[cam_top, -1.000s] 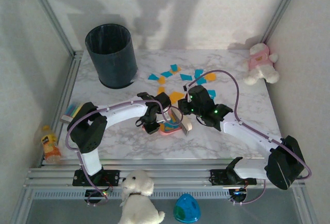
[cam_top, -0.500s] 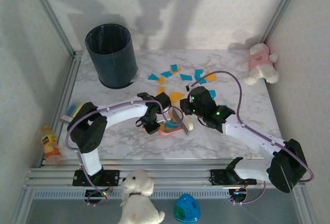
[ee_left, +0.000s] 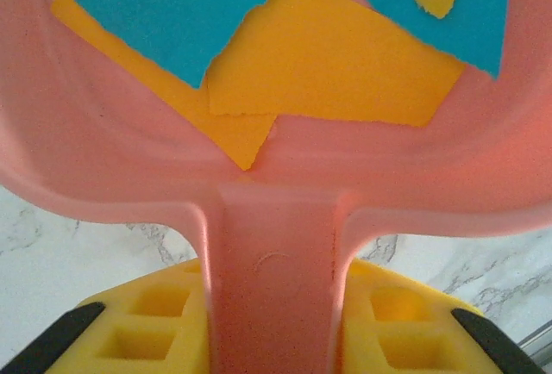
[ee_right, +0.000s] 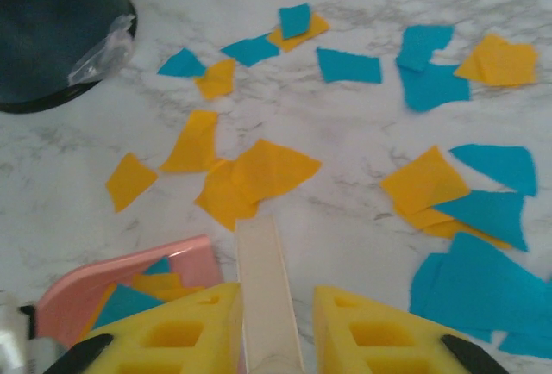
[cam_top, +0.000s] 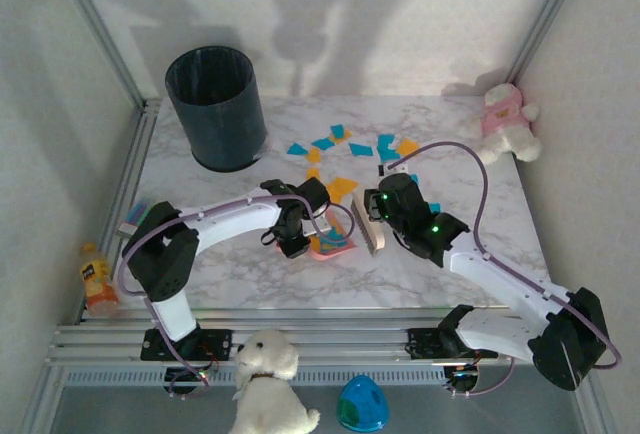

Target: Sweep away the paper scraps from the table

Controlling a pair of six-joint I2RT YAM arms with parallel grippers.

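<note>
Both tools are held tight. Left fingers (ee_left: 147, 331) pinch the handle of a pink dustpan (ee_left: 112, 158), which holds orange and blue paper scraps (ee_left: 345, 72). Right fingers (ee_right: 172, 331) pinch a cream brush handle (ee_right: 263, 262). The dustpan sits on the counter (ee_right: 345, 141) just left of the brush. Beyond it, more scraps lie scattered across the marble, reaching toward the dark bin (ee_right: 43, 21).
</note>
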